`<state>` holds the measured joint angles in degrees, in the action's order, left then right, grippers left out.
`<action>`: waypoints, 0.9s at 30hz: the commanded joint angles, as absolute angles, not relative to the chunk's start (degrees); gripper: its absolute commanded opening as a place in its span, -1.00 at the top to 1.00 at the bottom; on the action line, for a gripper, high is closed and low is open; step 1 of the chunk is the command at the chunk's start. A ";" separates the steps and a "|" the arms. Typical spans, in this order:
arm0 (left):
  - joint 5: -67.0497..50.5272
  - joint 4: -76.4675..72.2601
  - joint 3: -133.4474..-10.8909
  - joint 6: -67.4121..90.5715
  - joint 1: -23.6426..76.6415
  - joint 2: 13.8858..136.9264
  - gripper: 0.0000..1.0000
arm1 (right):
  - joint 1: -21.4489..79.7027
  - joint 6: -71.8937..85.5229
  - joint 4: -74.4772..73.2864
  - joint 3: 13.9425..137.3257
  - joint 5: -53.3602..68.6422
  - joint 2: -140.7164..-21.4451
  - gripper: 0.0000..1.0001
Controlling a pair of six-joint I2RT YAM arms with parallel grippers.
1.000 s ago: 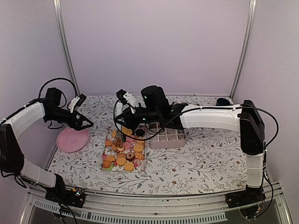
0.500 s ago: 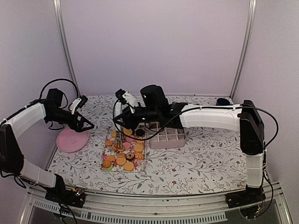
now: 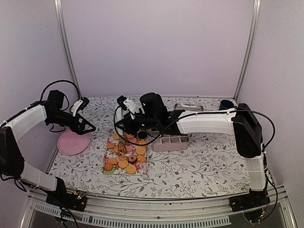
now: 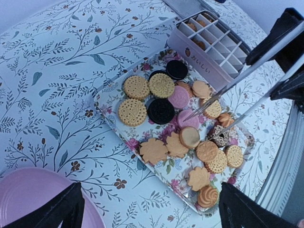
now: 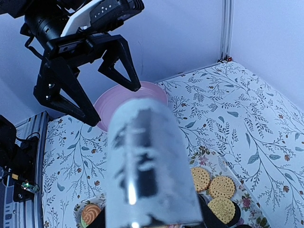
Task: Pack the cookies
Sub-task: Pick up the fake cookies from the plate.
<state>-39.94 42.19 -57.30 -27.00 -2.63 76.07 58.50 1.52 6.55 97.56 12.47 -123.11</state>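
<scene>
1. The tongs reach in from the right edge of the left wrist view, clamped in the right gripper. Their two tips stand a little apart, low over the cookies, with nothing visibly caught between them.
2. The cookies lie on a flowered tray at the centre of that view. A few sit in the divided box at upper right.
3. The left gripper hangs with its jaws spread wide and empty, at the left of the top view, just above the pink plate.
</scene>
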 commanded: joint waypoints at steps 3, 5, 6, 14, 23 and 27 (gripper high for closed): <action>-40.09 41.51 -56.73 -27.43 -2.11 74.86 -0.99 | 58.77 3.35 14.31 99.25 10.87 -124.62 0.20; -40.08 41.49 -56.65 -27.43 -2.12 74.56 -0.98 | 58.75 3.43 15.33 99.18 10.54 -125.28 0.20; -40.01 41.48 -56.61 -27.42 -2.11 74.41 -0.98 | 58.78 3.38 15.66 99.15 10.40 -125.54 0.21; -39.64 41.55 -56.55 -27.45 -2.11 73.87 -0.98 | 58.78 3.90 17.50 96.66 11.28 -126.52 0.21; -39.83 41.57 -56.78 -27.07 -2.11 73.90 -0.98 | 58.80 4.78 18.11 92.45 12.70 -125.39 0.22; -40.00 41.63 -56.86 -26.99 -2.13 73.85 -0.98 | 58.74 4.83 18.15 91.51 13.43 -125.22 0.25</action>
<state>-39.59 42.17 -57.19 -26.96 -2.63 74.83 58.50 4.10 17.72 93.10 12.14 -125.75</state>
